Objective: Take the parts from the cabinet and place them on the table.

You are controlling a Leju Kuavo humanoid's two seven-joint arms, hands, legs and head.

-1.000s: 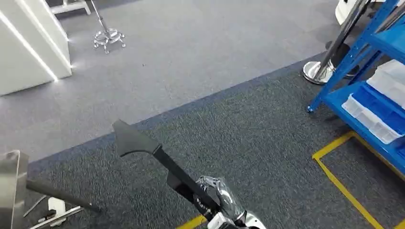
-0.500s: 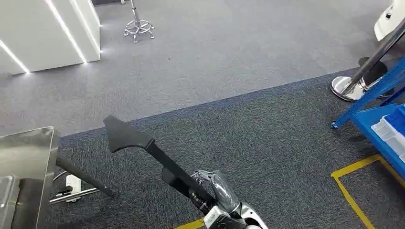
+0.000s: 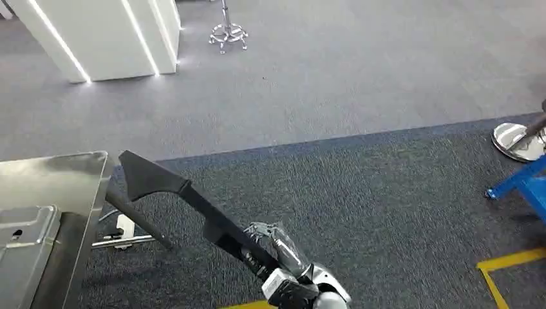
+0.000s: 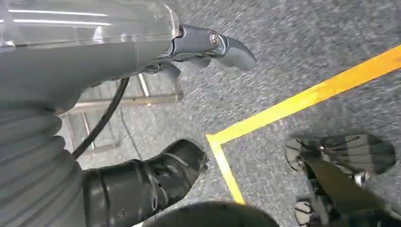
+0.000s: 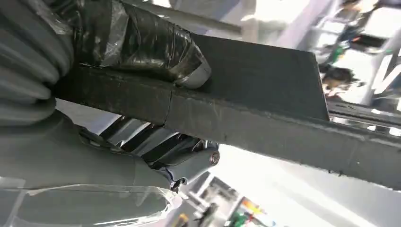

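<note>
Wrapping round the dark bar, our right hand (image 5: 118,66) has its taped thumb (image 5: 142,42) pressed over one face of the black part (image 3: 167,193) and the fingers wrapped behind the other, so the part is clamped between them; in the head view that same hand sits at the near end of the bar, low in the picture. From there the part runs out long and straight, up and to the left, ending in a broad wedge-shaped head that hangs over the floor just right of the far right corner of the steel table (image 3: 58,174). We judge it stiff, since it holds its line with no sag, and probably a light moulded piece, though the long overhang will lever against our grip. Its surface looks matte, so slipping seems unlikely, but holding it at one end means the far head will swing wide with any wrist turn; a hold nearer the thicker block midway along would balance better. Our left hand (image 4: 208,45) hangs by the floor, holding nothing, fingers loosely curled with gaps between them, above the grey carpet (image 3: 360,193) and a yellow floor line (image 4: 302,99). Out beyond lie a tray (image 3: 26,238) on the table, a white wall (image 3: 109,38), a chrome stand base (image 3: 515,138) and a blue rack foot (image 3: 521,183).
</note>
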